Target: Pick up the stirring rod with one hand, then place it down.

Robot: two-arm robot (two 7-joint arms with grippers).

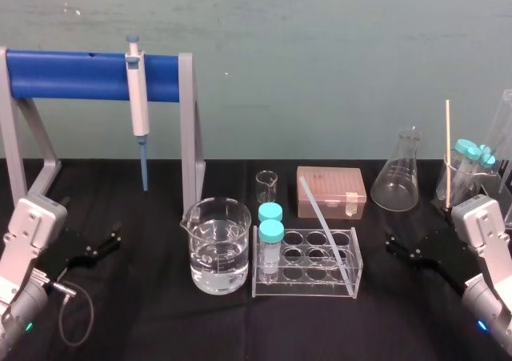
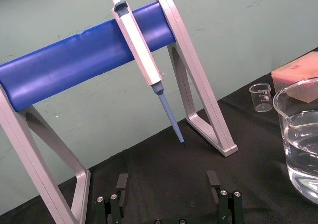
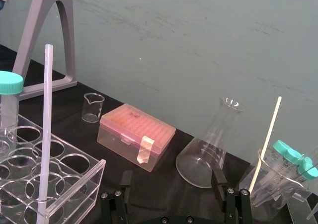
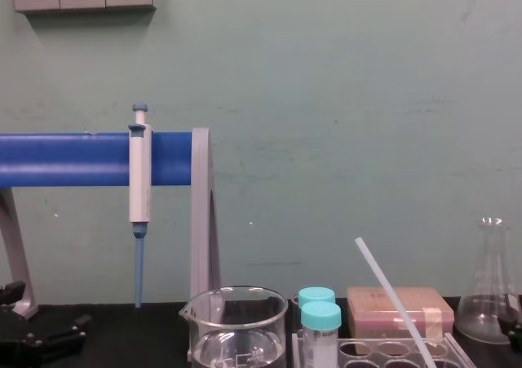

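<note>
Stirring rod (image 1: pixel 324 225) leans in rack (image 1: pixel 308 287); left claw (image 2: pixel 167 179), right claw (image 3: pixel 172 177) spread, flanking.

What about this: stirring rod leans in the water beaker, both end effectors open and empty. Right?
No: the head view shows the stirring rod leaning in the tube rack, not the beaker. The left end effector and right end effector are open, empty.

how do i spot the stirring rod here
Find the clear tube rack at the table's middle, right of the water beaker. The stirring rod leans slanted in it: long, thin, translucent white, unlike the two short teal-capped tubes beside it.
</note>
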